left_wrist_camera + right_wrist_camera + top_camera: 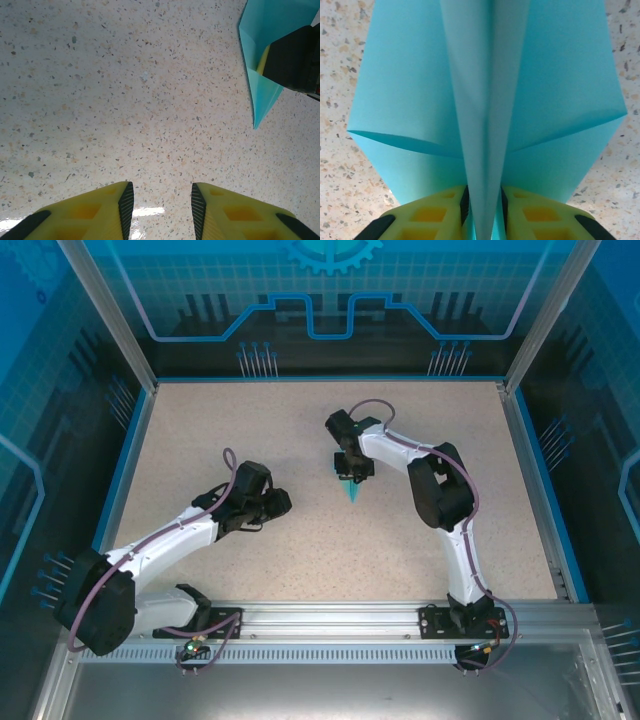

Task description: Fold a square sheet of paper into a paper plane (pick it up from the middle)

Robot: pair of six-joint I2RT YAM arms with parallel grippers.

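Observation:
The square sheet of paper stands folded as a cyan-blue paper plane (351,490) on the speckled table (300,430), nose towards the near edge. My right gripper (350,472) comes down on it from behind. In the right wrist view the plane (420,85) spreads its wings while its raised centre ridge runs between my right gripper (483,202) jaws, both black pads against it. My left gripper (286,503) hovers to the left of the plane, apart from it. In the left wrist view it (162,200) is open over bare table, with the plane (260,95) at the upper right.
The right gripper's black-and-yellow finger (292,57) shows at the left wrist view's right edge. Blue rails border the table on the left (122,465) and right (545,490). An aluminium beam (330,615) carrying both arm bases runs along the near edge.

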